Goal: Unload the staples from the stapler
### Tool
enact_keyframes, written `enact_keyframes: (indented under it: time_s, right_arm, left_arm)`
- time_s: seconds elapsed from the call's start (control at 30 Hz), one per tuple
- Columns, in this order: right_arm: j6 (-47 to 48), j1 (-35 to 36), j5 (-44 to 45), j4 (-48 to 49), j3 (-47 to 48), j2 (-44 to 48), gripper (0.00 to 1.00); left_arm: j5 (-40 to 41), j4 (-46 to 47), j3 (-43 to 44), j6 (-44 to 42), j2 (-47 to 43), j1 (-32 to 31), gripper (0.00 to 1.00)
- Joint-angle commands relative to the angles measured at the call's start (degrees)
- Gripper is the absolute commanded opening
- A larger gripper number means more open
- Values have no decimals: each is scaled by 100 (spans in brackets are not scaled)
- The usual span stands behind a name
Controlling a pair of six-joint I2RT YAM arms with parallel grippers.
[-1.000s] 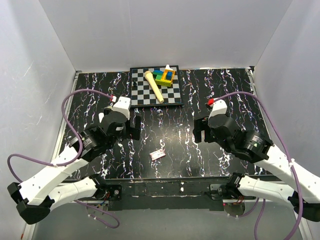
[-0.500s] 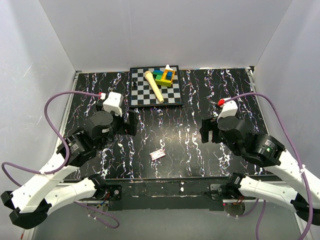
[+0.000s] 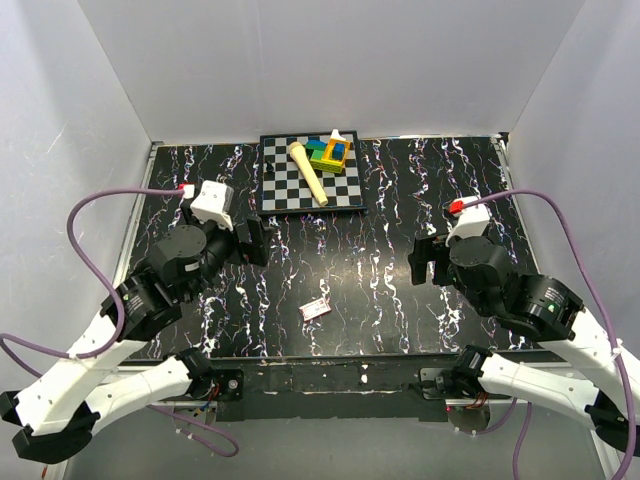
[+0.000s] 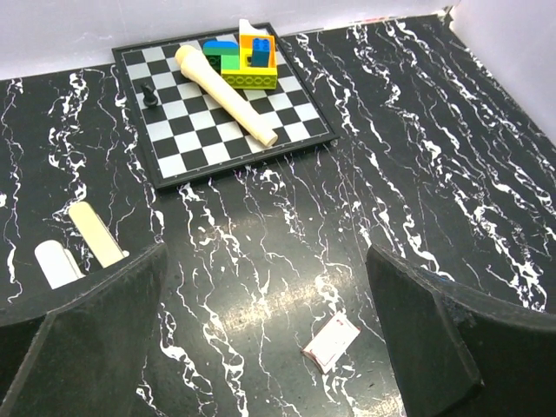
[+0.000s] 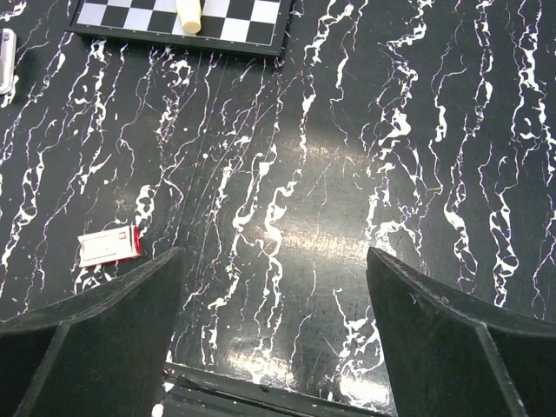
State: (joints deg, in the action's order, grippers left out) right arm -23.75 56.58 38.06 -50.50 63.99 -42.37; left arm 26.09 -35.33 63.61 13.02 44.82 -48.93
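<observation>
Both arms pulled back, left tool (image 4: 265, 254) and right tool (image 5: 274, 254) open, one red-and-white box (image 3: 315, 309), seemingly two pale pieces (image 4: 95, 233).

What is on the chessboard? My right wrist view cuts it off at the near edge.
Observer: A wooden stick lies diagonally on the chessboard, next to stacked toy blocks.
Operator: Anything else on it?
Observer: A small black pawn stands near its left side.
Operator: And off the board, on the left?
Observer: A white piece and a beige strip lie on the table by the open left pincer.
</observation>
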Motion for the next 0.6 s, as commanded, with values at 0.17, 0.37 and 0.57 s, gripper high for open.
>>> enact_keyframes:
  time_s: [0.17,0.37,0.57]
  right_arm:
    - [116,-24,131,207,167,273,93]
    - [177,-24,61,146,351,326,93]
    - [267,-24,236,-355,597,-131,95]
  left_arm:
    - [-42,35,98,-18,-307,15,98]
    - [-33,-97,90,52,-447,15,98]
    - [-86,-149,98,87,-395,15,98]
